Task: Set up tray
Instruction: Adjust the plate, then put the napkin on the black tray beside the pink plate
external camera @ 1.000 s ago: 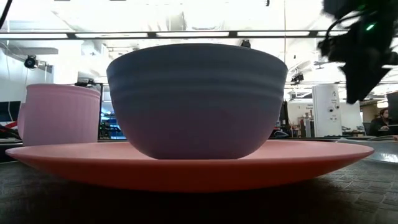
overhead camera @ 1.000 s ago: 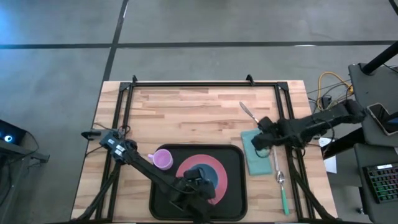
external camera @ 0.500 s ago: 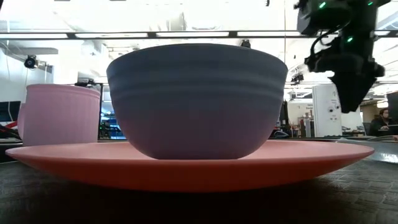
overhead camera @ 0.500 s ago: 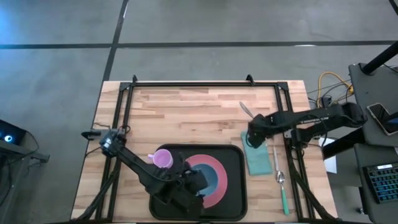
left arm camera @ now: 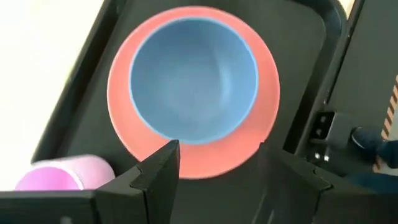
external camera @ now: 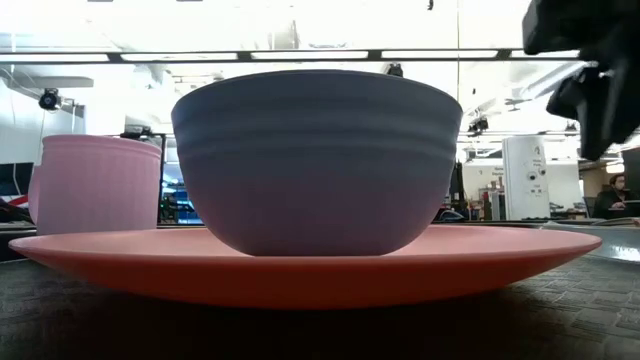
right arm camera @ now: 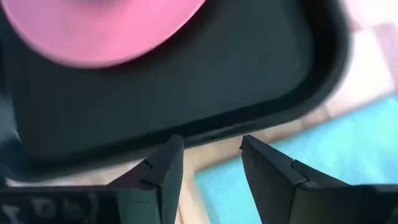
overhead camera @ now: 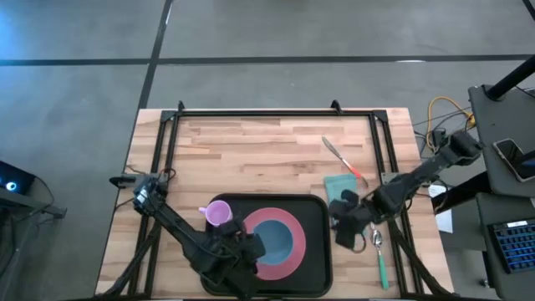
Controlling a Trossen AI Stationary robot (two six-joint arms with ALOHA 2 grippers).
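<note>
The black tray (overhead camera: 313, 251) lies at the table's near middle. On it a pink plate (overhead camera: 261, 266) carries a blue bowl (overhead camera: 280, 242), and a pink cup (overhead camera: 219, 215) stands at its far left corner. My left gripper (left arm camera: 217, 168) is open and empty above the tray's left part, left of the bowl (left arm camera: 193, 78). My right gripper (overhead camera: 338, 221) is open and empty, low over the teal napkin (overhead camera: 341, 186), just right of the tray's right rim (right arm camera: 205, 127). The napkin (right arm camera: 348, 143) lies flat on the table.
A red-handled knife (overhead camera: 343, 159) lies on the wood beyond the napkin. A green-handled spoon (overhead camera: 380, 259) lies right of the tray, near my right arm. Black frame rails (overhead camera: 267, 113) run along the table's far and side edges. The table's far half is bare wood.
My left gripper has drawn back from over the bowl toward the table's left edge; the bowl and plate have stayed put. My right gripper has moved from the napkin's far end toward the table's near edge, alongside the tray's right rim.
</note>
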